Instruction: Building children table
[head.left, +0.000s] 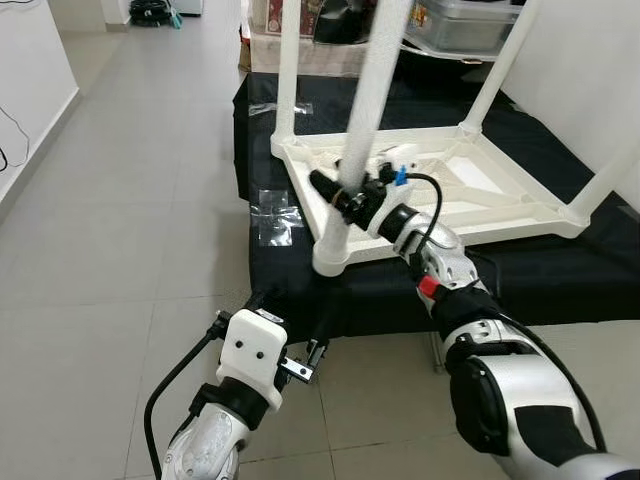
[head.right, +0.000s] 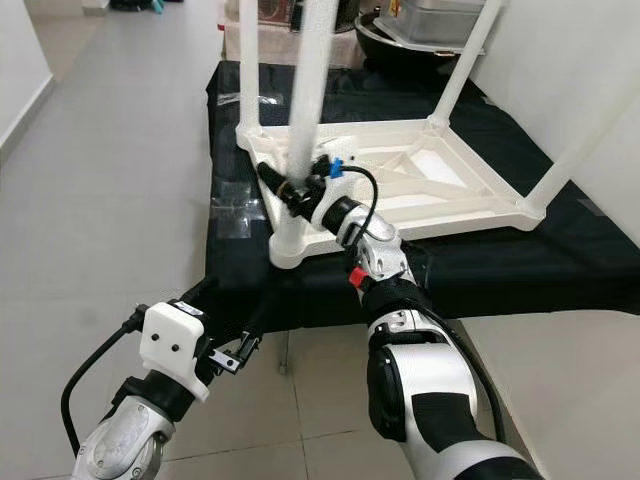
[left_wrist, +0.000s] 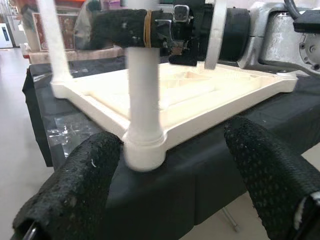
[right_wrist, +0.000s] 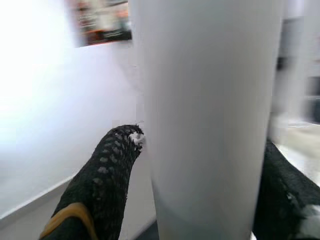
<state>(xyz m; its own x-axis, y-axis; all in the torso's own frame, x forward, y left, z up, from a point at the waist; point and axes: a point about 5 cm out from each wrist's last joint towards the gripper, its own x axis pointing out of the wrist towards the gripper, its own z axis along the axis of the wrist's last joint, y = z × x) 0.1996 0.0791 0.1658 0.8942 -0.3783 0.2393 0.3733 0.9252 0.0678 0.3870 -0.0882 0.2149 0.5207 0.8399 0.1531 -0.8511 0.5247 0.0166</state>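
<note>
Currently right gripper (head.left: 340, 190) is clamping the near table leg (head.left: 365, 120) into the upturned tabletop (head.left: 500, 205), needing firm seating; left gripper (head.left: 300, 365) is hanging open, empty.

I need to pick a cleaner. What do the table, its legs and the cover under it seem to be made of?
Table: looks like moulded white plastic, matte, with ribs cast into its underside. Leg in the right gripper: smooth white tube, probably plastic too. Cover: black, dull and draped, likely cloth.
</note>
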